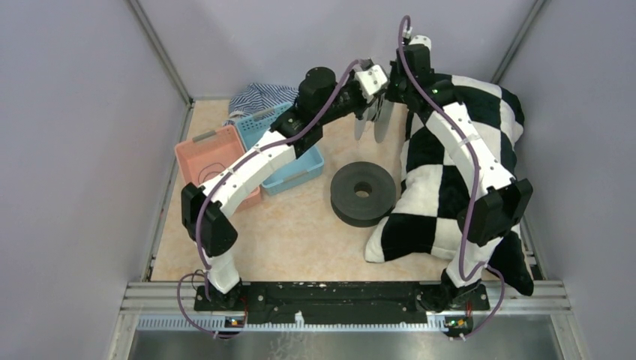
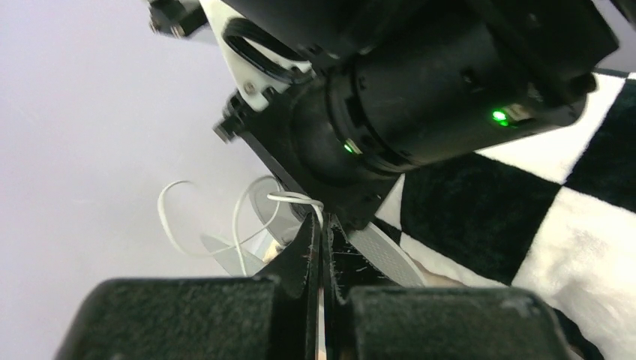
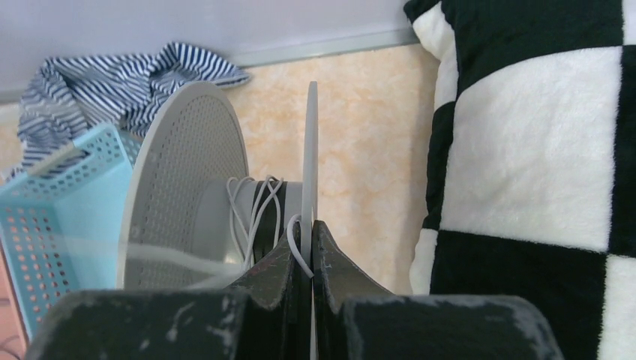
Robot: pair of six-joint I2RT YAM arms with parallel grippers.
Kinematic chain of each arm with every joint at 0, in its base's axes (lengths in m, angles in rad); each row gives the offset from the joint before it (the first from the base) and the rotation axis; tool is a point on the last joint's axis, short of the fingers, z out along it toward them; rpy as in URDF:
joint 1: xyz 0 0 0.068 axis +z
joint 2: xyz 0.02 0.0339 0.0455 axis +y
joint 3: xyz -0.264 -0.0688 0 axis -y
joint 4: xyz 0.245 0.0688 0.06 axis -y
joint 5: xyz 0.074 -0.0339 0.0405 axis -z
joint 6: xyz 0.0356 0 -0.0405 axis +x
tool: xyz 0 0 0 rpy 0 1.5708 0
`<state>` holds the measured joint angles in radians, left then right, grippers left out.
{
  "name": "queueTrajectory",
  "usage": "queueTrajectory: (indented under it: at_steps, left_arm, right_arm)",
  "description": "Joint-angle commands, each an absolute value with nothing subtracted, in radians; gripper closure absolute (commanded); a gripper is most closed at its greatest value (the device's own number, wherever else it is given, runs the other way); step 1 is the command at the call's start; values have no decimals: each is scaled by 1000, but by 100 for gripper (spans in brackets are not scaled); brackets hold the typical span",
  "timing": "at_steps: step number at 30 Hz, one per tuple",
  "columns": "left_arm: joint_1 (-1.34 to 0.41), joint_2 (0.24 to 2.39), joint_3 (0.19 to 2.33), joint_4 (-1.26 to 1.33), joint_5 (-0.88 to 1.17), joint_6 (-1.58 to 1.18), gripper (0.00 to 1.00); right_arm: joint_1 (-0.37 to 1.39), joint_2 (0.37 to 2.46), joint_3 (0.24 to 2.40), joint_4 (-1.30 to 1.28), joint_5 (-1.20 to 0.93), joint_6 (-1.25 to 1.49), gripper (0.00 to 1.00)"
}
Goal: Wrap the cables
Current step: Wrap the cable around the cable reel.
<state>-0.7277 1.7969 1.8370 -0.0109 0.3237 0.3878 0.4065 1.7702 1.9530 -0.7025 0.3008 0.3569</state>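
Observation:
A grey spool (image 3: pixel 184 161) (image 1: pixel 373 124) hangs in the air at the back of the table, between both grippers. The white cable (image 3: pixel 255 206) is wound several turns round its hub. My right gripper (image 3: pixel 309 229) is shut on the spool's thin right flange (image 3: pixel 310 142), with a short bend of the white cable beside its left finger. My left gripper (image 2: pixel 324 223) is shut on the white cable (image 2: pixel 296 198), which trails in loose loops (image 2: pixel 199 225) to the left. A thin dark cord (image 1: pixel 214 169) lies looped in the pink basket.
A black spool (image 1: pixel 364 192) lies flat mid-table. A pink basket (image 1: pixel 196 147) and a blue basket (image 1: pixel 300 174) stand at the left, with a striped cloth (image 1: pixel 259 96) behind them. A black-and-white checked blanket (image 1: pixel 442 161) fills the right side under my right arm.

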Motion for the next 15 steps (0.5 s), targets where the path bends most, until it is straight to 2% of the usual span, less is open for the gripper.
queueTrajectory:
  at_steps: [1, 9, 15]
  left_arm:
    - [-742, 1740, 1814, -54, 216, 372, 100]
    - [-749, 1678, 1731, -59, 187, 159, 97]
    - [-749, 1615, 1582, 55, 147, -101, 95]
  right_arm:
    - [383, 1734, 1976, -552, 366, 426, 100]
    - [364, 1712, 1950, -516, 386, 437, 100]
    - [359, 1698, 1929, -502, 395, 438, 100]
